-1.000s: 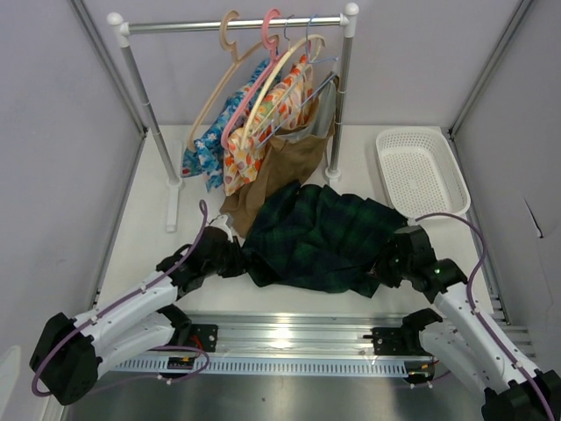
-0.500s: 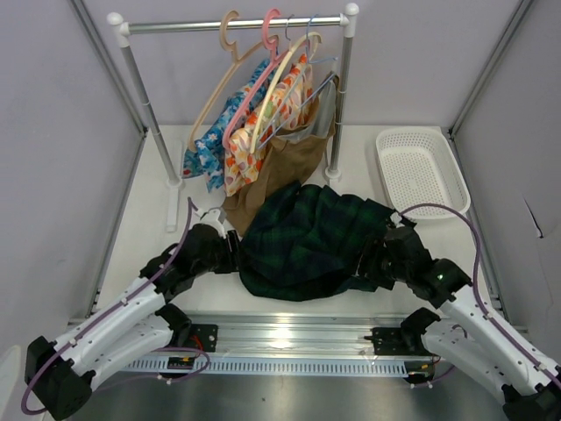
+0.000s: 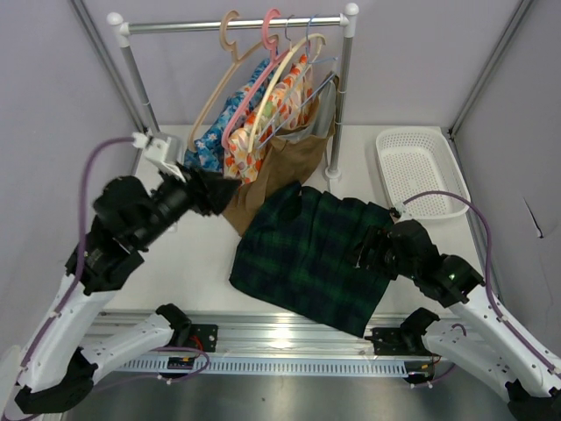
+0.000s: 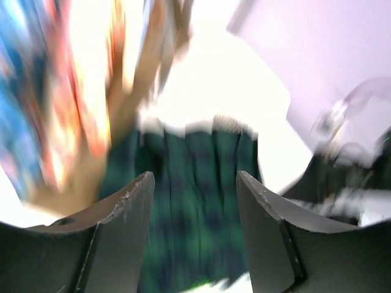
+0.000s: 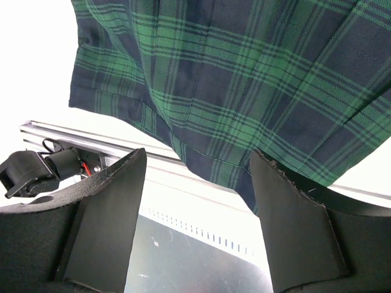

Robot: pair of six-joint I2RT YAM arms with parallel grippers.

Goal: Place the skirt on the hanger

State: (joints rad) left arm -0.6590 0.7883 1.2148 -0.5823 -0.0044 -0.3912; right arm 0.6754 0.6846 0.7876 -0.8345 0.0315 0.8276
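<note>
A: What sits nearest?
B: The metal rail [image 3: 289, 338] along the table's [image 3: 197, 263] near edge; the skirt [image 3: 307, 254] lies spread flat on the table, and its near hem hangs over that edge onto the rail.

A: And the right gripper [image 3: 362, 252]?
B: Raised above the table at the skirt's right side, over the plaid; in the right wrist view its fingers [image 5: 104, 220] stand wide apart with the cloth lying beyond them and nothing pinched between; it is released.

A: The left one?
B: The left gripper [image 3: 225, 189] is raised well above the table, up by the lower edge of the blue floral garment [image 3: 210, 140] and just beside the brown garment [image 3: 280, 167]; its wrist picture is badly blurred, yet the two fingers [image 4: 119, 232] are plainly spread with only empty space between; released as well.

A: Where is the hanger?
B: Farther back; the hanger [image 3: 279, 88] hangs by its hook from the rack's bar [image 3: 193, 26], between the pink hanger [image 3: 248, 96] and the rack's right post; the tan hanger [image 3: 215, 92] hangs left of the pink one; the skirt is not on it, though the skirt's far edge reaches the foot of the brown garment.

A: Anything else?
B: A white basket [image 3: 421, 136] at the far right of the table, apart from the skirt.
</note>
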